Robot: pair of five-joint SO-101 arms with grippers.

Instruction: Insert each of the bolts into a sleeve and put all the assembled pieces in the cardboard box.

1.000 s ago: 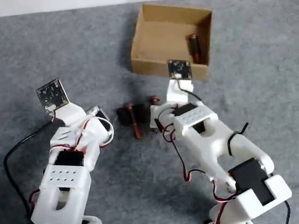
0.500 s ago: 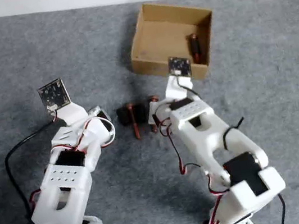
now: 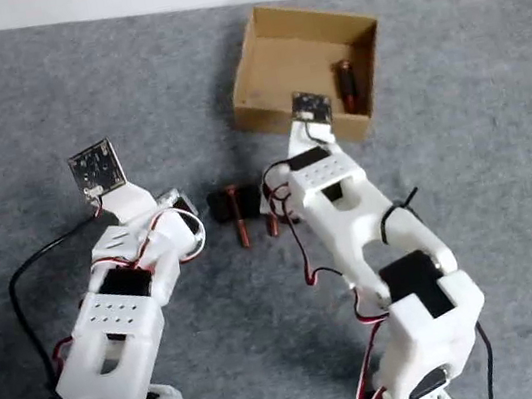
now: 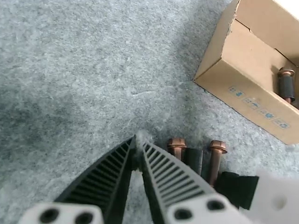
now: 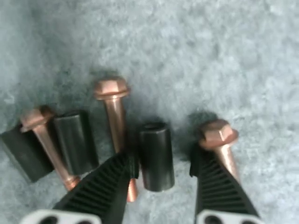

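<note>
The black sleeve point(image 5: 156, 156) lies flat between the fingers of the right gripper point(image 5: 162, 163). They're spread wide with a gap on each side, so nothing's pinched. One copper bolt point(image 5: 113, 114) slips behind one finger and a second bolt point(image 5: 218, 136) behind the other, both just beside the sleeve. The left gripper point(image 4: 138, 148) is pressed together on nothing, well above the grey carpet point(image 4: 70, 70). The cardboard box point(image 4: 243, 88) sits well ahead of it, holding what looks like one assembled piece point(image 4: 286, 85).
</note>
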